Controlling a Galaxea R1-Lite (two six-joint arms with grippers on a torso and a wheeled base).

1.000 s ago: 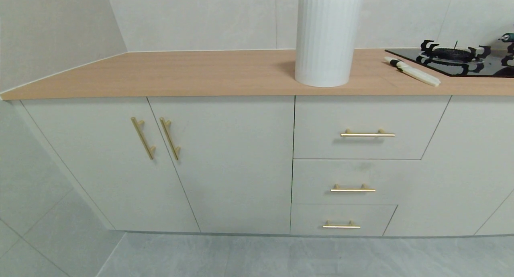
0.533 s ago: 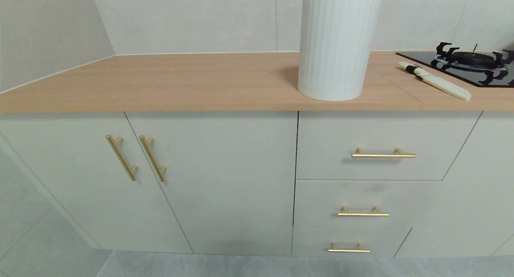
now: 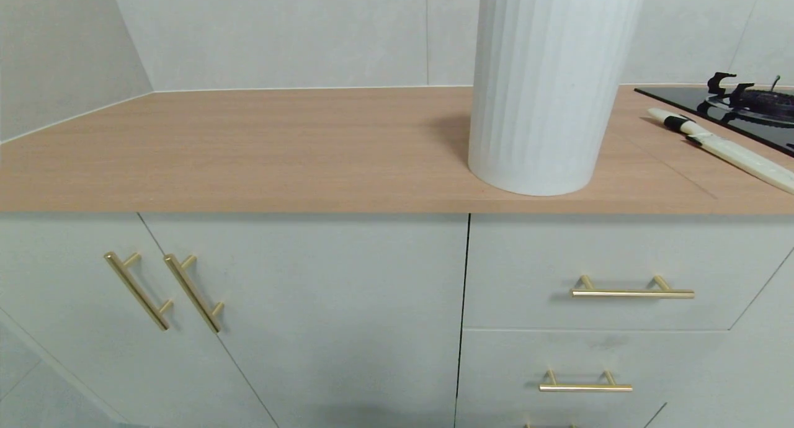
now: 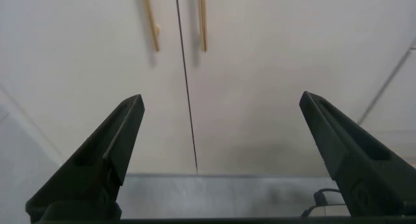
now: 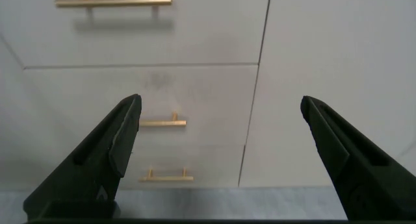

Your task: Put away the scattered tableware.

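**Kitchen counter, cabinet front, two spread claws**

1. Left gripper [image 4: 218,159]. It is low in front of the cabinet's double doors [image 4: 260,87]. Its dark fingers [image 4: 97,159] are spread wide, with nothing held and nothing touched. The seam between the doors and two upright brass handles [image 4: 203,19] show through the gap.

2. Right gripper [image 5: 218,159]. It is low in front of the drawer stack [image 5: 143,87]. Its fingers [image 5: 97,159] are likewise splayed far apart, empty and clear of the cabinet face. Three brass drawer pulls [image 5: 162,123] lie beyond them, one above another.

3. Cream utensil [image 3: 722,149]. This is the tableware in question (knife-like, with a black band near one end). It lies flat on the wooden countertop [image 3: 279,149] at the robot's right. It runs at a slant just beside the black hob [image 3: 753,121] and is well apart from both grippers.

4. White ribbed container [image 3: 539,87]. It is tall and stands upright on the countertop near the front edge. It sits above the top drawer, near the utensil but not touching it.

5. Cabinet front, seen from the head. The two doors with slanted-looking brass handles are on the left, and the drawers with level pulls are on the right.
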